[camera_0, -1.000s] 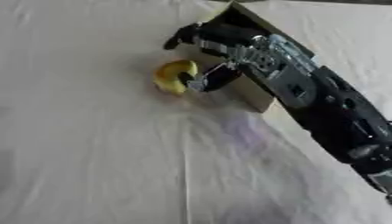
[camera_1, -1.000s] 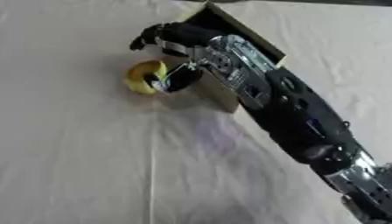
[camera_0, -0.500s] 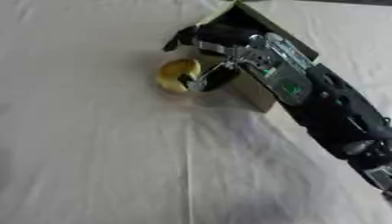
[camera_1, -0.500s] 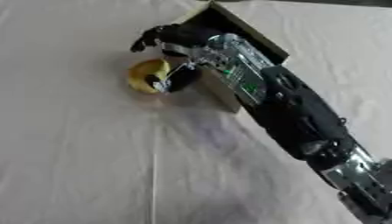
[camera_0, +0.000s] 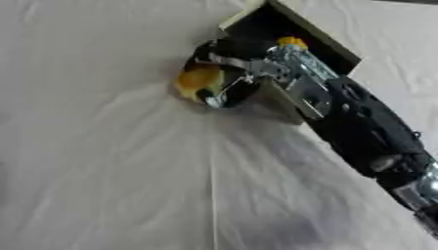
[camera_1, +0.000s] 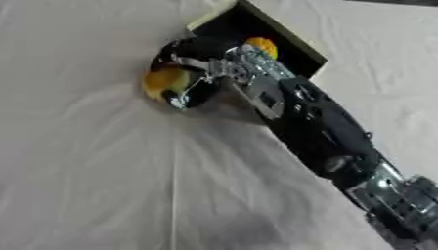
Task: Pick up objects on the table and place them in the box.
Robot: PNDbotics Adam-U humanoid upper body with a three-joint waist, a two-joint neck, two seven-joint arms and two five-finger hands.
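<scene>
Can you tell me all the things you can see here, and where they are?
Round yellow object: one, yellow, on the cloth beside the box's left side, inside the curled fingers of the right hand.
Small yellow-orange object: one, inside the box, partly hidden by the arm.
Open box with dark inside and pale walls: one, far middle of the table.
White wrinkled tablecloth: one, covers the whole table.
Right hand: one, black and silver, curled round the round yellow object; its arm comes in from the lower right.
Left hand: not in view.
</scene>
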